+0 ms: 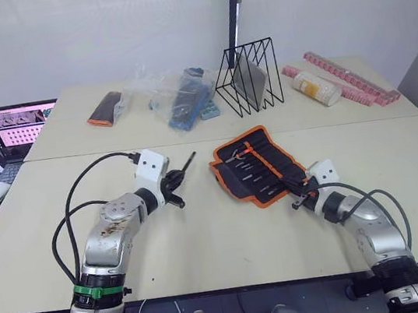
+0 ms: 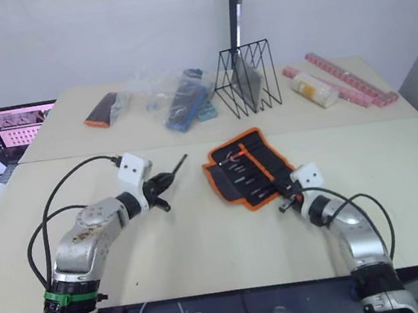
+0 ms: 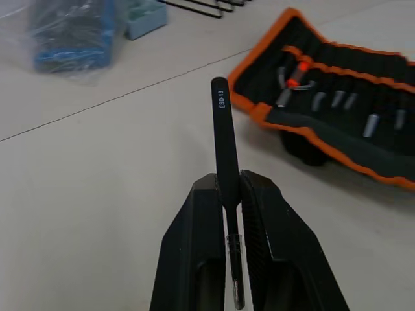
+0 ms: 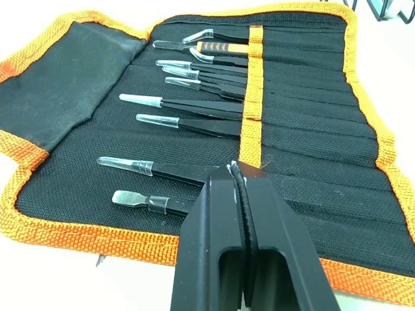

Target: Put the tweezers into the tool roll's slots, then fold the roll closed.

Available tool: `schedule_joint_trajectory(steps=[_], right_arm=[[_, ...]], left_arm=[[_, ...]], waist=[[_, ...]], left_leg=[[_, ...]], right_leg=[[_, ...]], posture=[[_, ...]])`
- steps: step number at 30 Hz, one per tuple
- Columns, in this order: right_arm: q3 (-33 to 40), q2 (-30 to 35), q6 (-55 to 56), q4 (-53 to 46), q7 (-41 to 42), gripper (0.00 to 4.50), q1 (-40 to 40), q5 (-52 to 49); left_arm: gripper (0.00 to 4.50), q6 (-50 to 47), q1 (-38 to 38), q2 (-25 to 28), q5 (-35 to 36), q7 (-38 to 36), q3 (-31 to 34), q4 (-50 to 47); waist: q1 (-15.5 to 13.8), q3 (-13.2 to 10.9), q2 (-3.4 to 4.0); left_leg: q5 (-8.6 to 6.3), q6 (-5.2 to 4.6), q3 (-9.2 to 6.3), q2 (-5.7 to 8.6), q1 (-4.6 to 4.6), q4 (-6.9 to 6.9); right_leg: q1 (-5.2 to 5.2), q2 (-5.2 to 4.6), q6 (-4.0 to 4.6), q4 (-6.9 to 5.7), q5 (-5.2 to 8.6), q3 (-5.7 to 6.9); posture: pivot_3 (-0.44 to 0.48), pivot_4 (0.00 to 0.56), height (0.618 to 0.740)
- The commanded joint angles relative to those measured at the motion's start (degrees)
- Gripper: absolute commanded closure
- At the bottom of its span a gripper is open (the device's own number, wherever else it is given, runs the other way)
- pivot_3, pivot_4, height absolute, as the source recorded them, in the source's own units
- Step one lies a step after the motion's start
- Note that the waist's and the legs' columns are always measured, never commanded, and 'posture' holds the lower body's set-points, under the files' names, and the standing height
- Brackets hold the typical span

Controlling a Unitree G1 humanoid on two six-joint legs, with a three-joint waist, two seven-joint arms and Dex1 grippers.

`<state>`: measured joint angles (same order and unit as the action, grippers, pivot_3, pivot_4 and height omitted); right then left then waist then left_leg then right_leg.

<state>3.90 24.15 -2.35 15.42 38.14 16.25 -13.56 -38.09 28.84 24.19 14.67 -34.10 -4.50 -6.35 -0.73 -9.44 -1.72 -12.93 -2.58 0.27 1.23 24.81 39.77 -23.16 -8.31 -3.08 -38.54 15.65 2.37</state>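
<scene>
The tool roll [image 1: 236,177] lies open and flat at the table's middle right, black with orange trim. Several tweezers [image 4: 185,123] sit in its slots, clear-capped tips pointing toward the flap. My right gripper [image 1: 297,196] is shut, with its fingertips [image 4: 220,184] over the roll's near edge, by the lowest slotted tweezers. I see nothing held between its fingers. My left gripper [image 1: 174,184] hovers to the left of the roll, shut on one slim black tweezers [image 3: 222,123]. That piece sticks out past the fingertips toward the roll [image 3: 337,123].
A black wire rack [image 1: 248,78] stands behind the roll. Clear bags with blue items [image 1: 185,101] and a small black-and-orange pouch [image 1: 105,109] lie at the back left. A bottle [image 1: 317,87] and pink strips [image 1: 355,81] are back right; a laptop [image 1: 19,126] sits far left.
</scene>
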Motion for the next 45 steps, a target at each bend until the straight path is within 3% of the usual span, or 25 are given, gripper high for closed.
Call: schedule_joint_trajectory(steps=[1,4,11,20,37,45], right_arm=[[1.22,0.96,-0.35,-0.84,-0.48,4.5,-1.52,0.21],[1.27,1.05,-0.61,-1.24,-0.64,4.5,-2.32,0.45],[1.02,0.51,-0.65,-1.63,-1.83,4.5,-3.0,1.0],[0.8,-0.13,-0.32,-2.06,-3.34,4.5,-3.51,1.15],[0.4,-0.86,0.0,-2.47,-4.12,4.5,-3.82,1.38],[0.23,-1.08,-0.39,-3.23,-4.42,4.5,-4.04,1.46]], left_arm=[[4.47,-0.4,4.76,0.58,2.22,-7.14,-4.19,-1.97],[4.47,0.7,8.61,-0.02,1.43,-10.52,-8.24,-1.32],[4.47,-7.39,18.17,-2.88,-1.74,-11.94,-16.84,6.91],[4.47,-4.41,25.52,-8.73,-6.36,-13.37,-20.98,21.45],[4.47,10.44,32.16,-18.63,-13.77,-16.37,-20.9,46.27],[4.47,18.89,36.99,-25.04,-15.93,-11.59,-17.02,58.9]], waist=[[-0.1,-0.01,0.01],[0.0,-0.01,0.01],[0.07,-0.01,0.03],[0.01,-0.03,0.04],[0.05,-0.04,0.03],[0.04,-0.04,0.02]], left_leg=[[0.0,0.0,0.0,0.02,0.02,0.01],[0.0,-0.02,-0.01,0.05,0.04,0.01],[0.01,-0.06,-0.01,0.05,0.04,0.01],[0.01,-0.09,-0.01,0.08,0.07,0.04],[0.01,-0.1,-0.01,0.07,0.11,0.07],[0.01,-0.11,-0.01,0.08,0.15,0.08]], right_leg=[[0.0,0.0,0.0,0.01,0.0,0.0],[0.02,0.0,-0.01,0.03,0.0,0.0],[0.05,0.05,-0.07,0.02,0.04,0.0],[0.05,0.06,-0.12,0.02,0.07,-0.01],[0.03,0.06,-0.12,0.01,0.07,-0.01],[0.0,0.05,-0.14,0.01,0.08,0.01]], posture=[[0.0,0.15,0.685],[0.0,0.15,0.685],[0.0,0.15,0.685],[0.0,0.15,0.685],[0.0,0.15,0.685],[0.0,0.15,0.685]])
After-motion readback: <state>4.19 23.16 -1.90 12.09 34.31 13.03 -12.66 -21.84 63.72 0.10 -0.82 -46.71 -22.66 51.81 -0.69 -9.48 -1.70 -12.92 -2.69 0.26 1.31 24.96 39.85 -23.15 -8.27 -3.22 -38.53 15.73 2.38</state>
